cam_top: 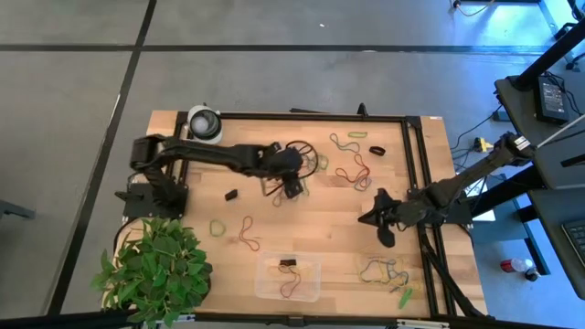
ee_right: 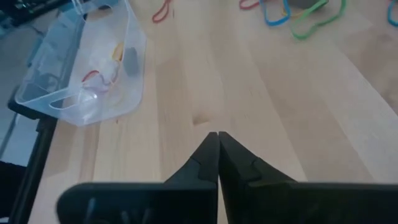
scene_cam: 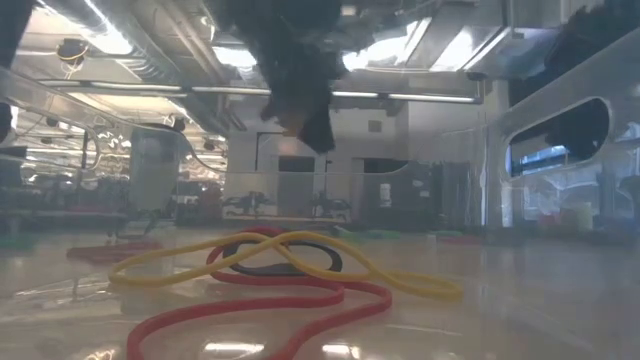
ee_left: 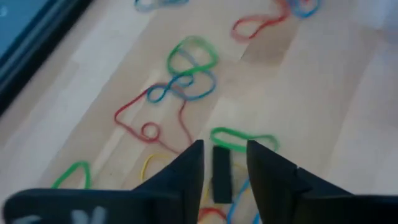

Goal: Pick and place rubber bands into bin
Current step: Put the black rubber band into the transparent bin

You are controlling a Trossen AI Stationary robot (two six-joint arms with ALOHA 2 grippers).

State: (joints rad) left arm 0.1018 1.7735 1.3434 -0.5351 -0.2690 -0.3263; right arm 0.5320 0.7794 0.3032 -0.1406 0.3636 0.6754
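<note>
Rubber bands in several colours lie scattered on the wooden table, in clusters at the far middle (cam_top: pixel 352 169), near right (cam_top: pixel 384 270) and near left (cam_top: pixel 243 234). The clear bin (cam_top: pixel 267 274) stands at the near edge, with red, yellow and black bands in it (ee_right: pixel 115 59). My left gripper (cam_top: pixel 291 189) is open well above the table. Its fingers point towards a short black band (ee_left: pixel 221 174) among green, blue and red bands. My right gripper (cam_top: pixel 369 219) is shut and empty above bare wood, right of the bin (ee_right: pixel 134 37).
A potted plant (cam_top: pixel 155 270) stands at the near left corner. A round white-and-grey object (cam_top: pixel 205 122) sits at the far left. A black frame rail (cam_top: pixel 416 164) runs along the table's right side. A small black piece (cam_top: pixel 231 195) lies left of my left gripper.
</note>
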